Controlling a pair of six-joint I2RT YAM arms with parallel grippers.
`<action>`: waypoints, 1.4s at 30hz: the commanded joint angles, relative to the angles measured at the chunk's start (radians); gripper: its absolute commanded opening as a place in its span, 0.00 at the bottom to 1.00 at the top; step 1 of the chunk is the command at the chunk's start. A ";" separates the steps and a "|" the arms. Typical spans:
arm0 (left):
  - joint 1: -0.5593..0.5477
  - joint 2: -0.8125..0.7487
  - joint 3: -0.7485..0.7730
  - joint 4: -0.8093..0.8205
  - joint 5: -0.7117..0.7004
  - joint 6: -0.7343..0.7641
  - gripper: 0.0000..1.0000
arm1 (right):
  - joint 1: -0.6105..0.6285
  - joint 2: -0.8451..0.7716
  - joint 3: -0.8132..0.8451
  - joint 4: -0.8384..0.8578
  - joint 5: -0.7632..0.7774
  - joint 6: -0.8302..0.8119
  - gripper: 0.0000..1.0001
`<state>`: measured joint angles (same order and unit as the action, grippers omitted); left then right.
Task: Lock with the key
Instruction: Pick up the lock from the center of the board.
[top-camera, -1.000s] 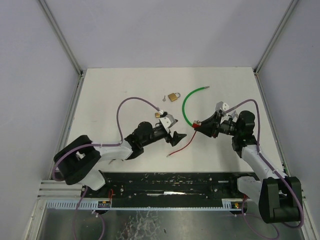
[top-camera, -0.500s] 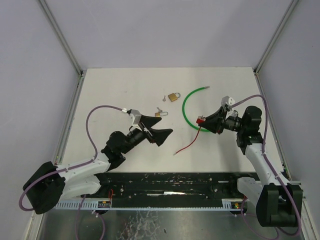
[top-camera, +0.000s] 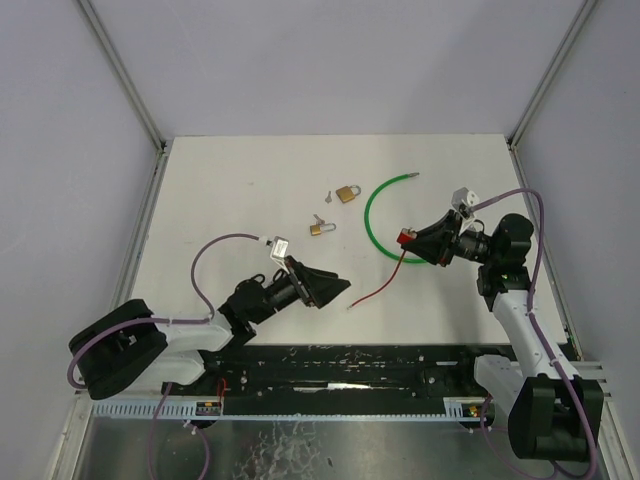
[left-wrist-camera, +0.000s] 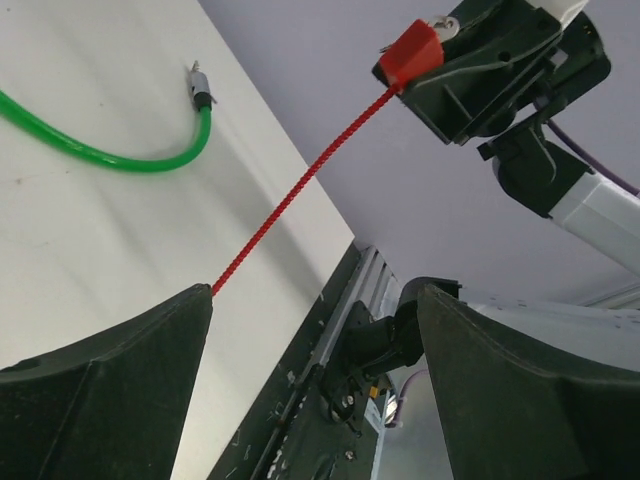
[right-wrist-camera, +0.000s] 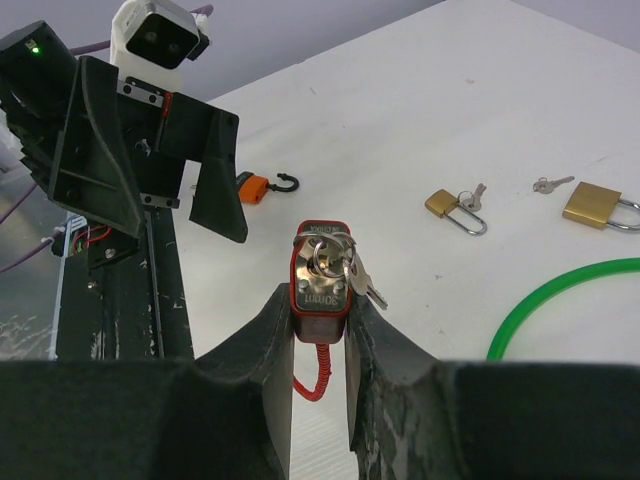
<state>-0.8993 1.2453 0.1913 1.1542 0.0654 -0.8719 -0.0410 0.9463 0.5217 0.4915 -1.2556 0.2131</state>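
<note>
Lock (right-wrist-camera: 320, 282), red with braided cable (left-wrist-camera: 300, 185), is pinched in right claw (right-wrist-camera: 320, 300) above matte white bench (top-camera: 250, 170); left claw (left-wrist-camera: 315, 295) gapes empty.

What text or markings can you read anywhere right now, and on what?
On the red padlock in the right gripper: stamped lettering on its metal face, too blurred to read.
On the larger brass padlock and the smaller brass padlock: nothing legible.
Nothing else shows text.

Red cable lock (right-wrist-camera: 320, 285) and green cable (top-camera: 367, 215) bar the desk (top-camera: 230, 180) at three o'clock; ten o'clock lies open.
</note>
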 joint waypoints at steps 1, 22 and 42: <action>-0.016 0.019 0.021 0.057 -0.055 -0.029 0.81 | -0.016 -0.035 0.038 0.042 -0.017 0.028 0.00; -0.055 -0.021 0.163 -0.008 0.114 0.445 0.74 | -0.007 -0.027 0.076 -0.030 -0.177 -0.007 0.00; -0.108 0.500 0.460 0.233 0.183 0.779 0.61 | 0.072 0.016 0.069 -0.106 -0.197 -0.082 0.00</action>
<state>-0.9939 1.7267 0.6048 1.2613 0.2272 -0.1749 0.0105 0.9504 0.5560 0.3931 -1.4139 0.1715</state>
